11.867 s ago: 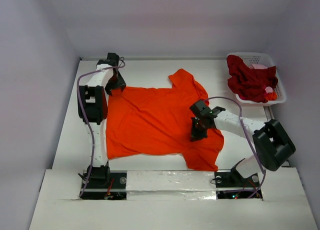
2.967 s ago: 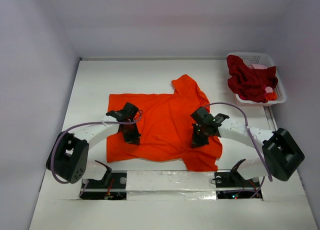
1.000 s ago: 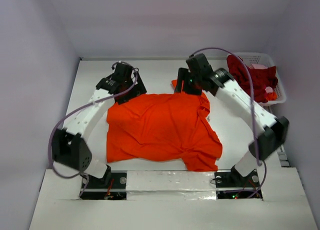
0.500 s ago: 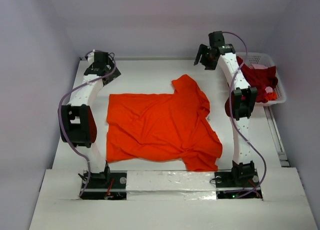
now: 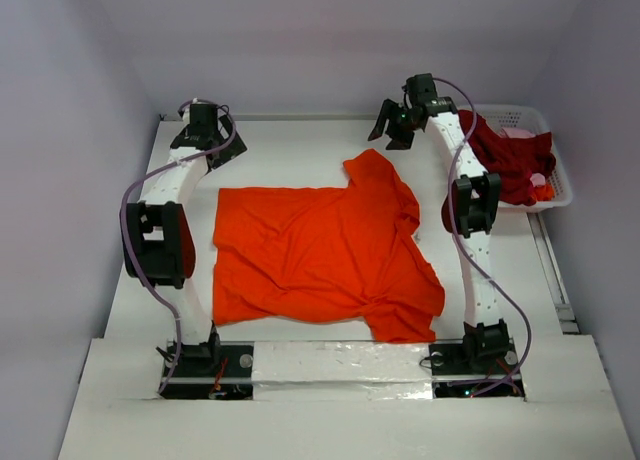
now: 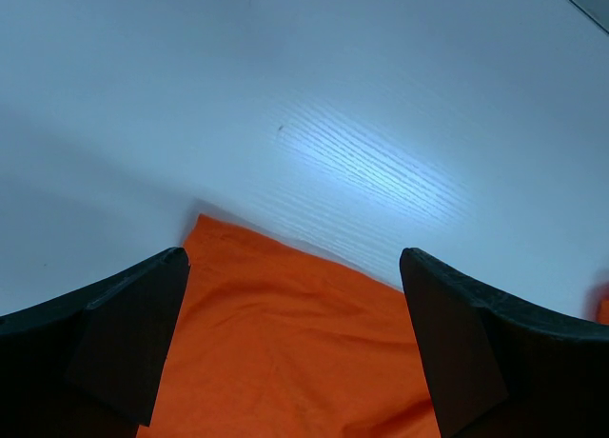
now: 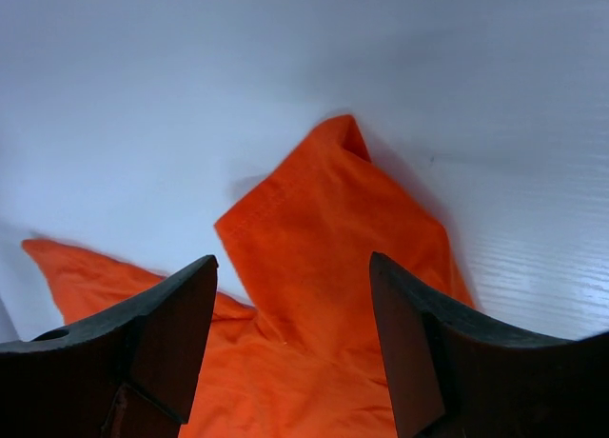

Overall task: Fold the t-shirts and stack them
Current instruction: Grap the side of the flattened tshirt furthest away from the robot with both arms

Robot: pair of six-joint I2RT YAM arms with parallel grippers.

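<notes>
A bright orange-red t-shirt (image 5: 320,255) lies spread on the white table (image 5: 290,145), one sleeve (image 5: 372,170) pointing toward the back. A dark crimson t-shirt (image 5: 505,160) is heaped in the white basket (image 5: 548,120) with a bit of pink cloth (image 5: 520,133). My left gripper (image 5: 200,130) hovers open beyond the shirt's far left corner (image 6: 205,233); nothing is between its fingers (image 6: 124,333). My right gripper (image 5: 392,125) hangs open above the far sleeve (image 7: 324,219), also holding nothing.
The basket stands at the back right corner, next to the right arm's forearm (image 5: 470,195). Walls enclose the table on the left, back and right. The arm bases (image 5: 195,360) sit at the near edge.
Both grippers have left the shirt's far edge and risen toward the back of the table. The shirt has settled flat, its far sleeve showing again. The right gripper has drifted slightly left.
</notes>
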